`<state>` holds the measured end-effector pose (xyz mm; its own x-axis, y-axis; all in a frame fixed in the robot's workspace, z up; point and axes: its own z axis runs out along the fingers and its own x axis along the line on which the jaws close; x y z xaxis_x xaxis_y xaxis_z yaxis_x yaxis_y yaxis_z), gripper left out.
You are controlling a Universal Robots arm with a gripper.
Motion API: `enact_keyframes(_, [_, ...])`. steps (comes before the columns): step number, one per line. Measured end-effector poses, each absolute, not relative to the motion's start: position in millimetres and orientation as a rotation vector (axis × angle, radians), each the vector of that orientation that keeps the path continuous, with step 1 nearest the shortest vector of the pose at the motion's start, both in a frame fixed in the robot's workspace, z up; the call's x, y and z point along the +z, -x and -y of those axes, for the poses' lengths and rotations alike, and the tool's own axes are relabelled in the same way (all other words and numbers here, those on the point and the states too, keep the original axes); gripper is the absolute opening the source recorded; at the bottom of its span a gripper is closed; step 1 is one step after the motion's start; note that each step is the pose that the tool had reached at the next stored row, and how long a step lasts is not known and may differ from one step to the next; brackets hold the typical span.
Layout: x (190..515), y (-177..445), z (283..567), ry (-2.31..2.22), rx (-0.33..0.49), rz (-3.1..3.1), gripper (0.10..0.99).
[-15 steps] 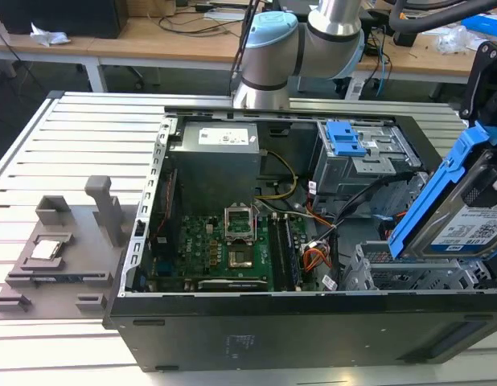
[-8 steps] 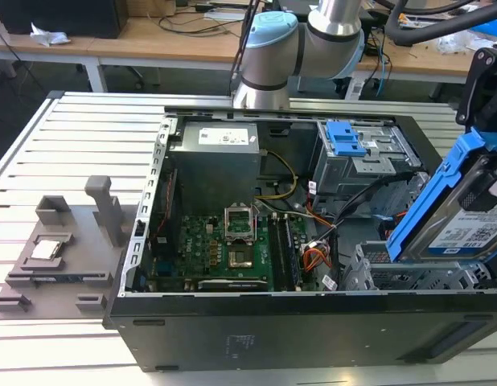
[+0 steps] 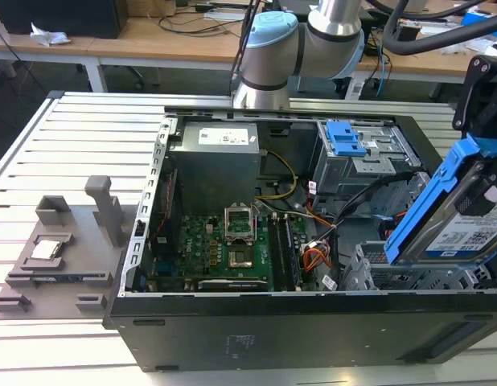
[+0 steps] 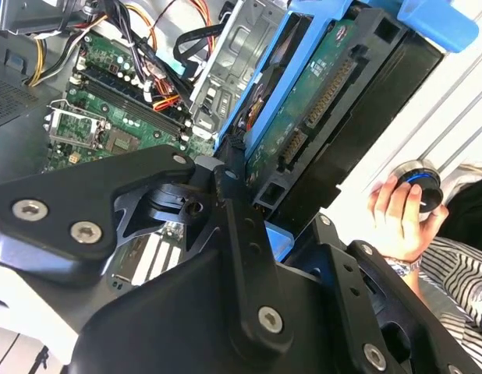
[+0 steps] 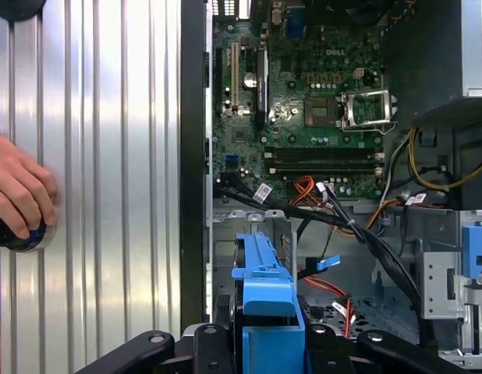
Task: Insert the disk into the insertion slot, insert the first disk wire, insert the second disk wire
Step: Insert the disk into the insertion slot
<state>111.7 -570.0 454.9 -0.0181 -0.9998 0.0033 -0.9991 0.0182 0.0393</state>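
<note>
The disk, a hard drive in a bright blue carrier with a white-and-blue label, hangs tilted over the case's right end in the exterior view. My gripper is shut on it. In the second wrist view the disk's green circuit side faces the camera between the black fingers. Just below the disk is the insertion slot, a silver perforated cage; the disk stays above it. In the first wrist view the blue carrier edge stands over the slot, and the thin red first disk wire lies beside it.
The open case holds a green motherboard, an orange-red-yellow wire bundle, black cables and a grey cage with a blue latch. A person's hand rests on a knob on the ribbed table. A grey fixture sits at the exterior view's left.
</note>
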Motion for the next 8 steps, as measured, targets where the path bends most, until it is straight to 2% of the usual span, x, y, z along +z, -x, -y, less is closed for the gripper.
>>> enact_keyframes(8, [447.7, -111.7, 570.0, -2.18, -0.04, 2.22, 0.365])
